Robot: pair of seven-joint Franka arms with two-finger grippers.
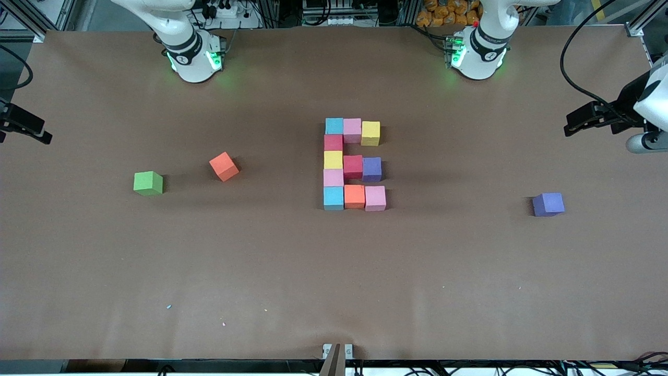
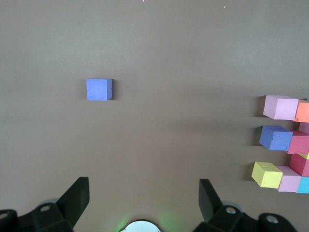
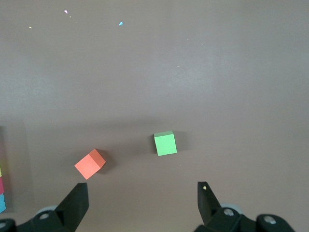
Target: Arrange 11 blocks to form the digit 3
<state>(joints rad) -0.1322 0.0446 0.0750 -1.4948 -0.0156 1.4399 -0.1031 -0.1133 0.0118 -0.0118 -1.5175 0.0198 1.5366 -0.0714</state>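
Observation:
The digit 3 [image 1: 353,163] lies mid-table as touching blocks: three short bars joined by a straight column at the right arm's end. A loose orange block [image 1: 224,166] sits toward the right arm's end, turned askew. A loose purple block [image 1: 548,204] rests toward the left arm's end. My left gripper [image 2: 143,186] hangs high over its own base, open and empty, with the purple block [image 2: 99,89] and the digit's bar ends [image 2: 276,137] below it. My right gripper [image 3: 142,188] is also high, open and empty, above the orange block [image 3: 90,164]. Both grippers show in the front view.
A lone green cube [image 1: 148,183] [image 3: 165,143] sits beside the orange block, farther toward the right arm's end. My black grippers [image 1: 595,117] [image 1: 23,125] jut in at both ends of the table. Tiny foam crumbs [image 1: 223,324] lie near the table's front edge.

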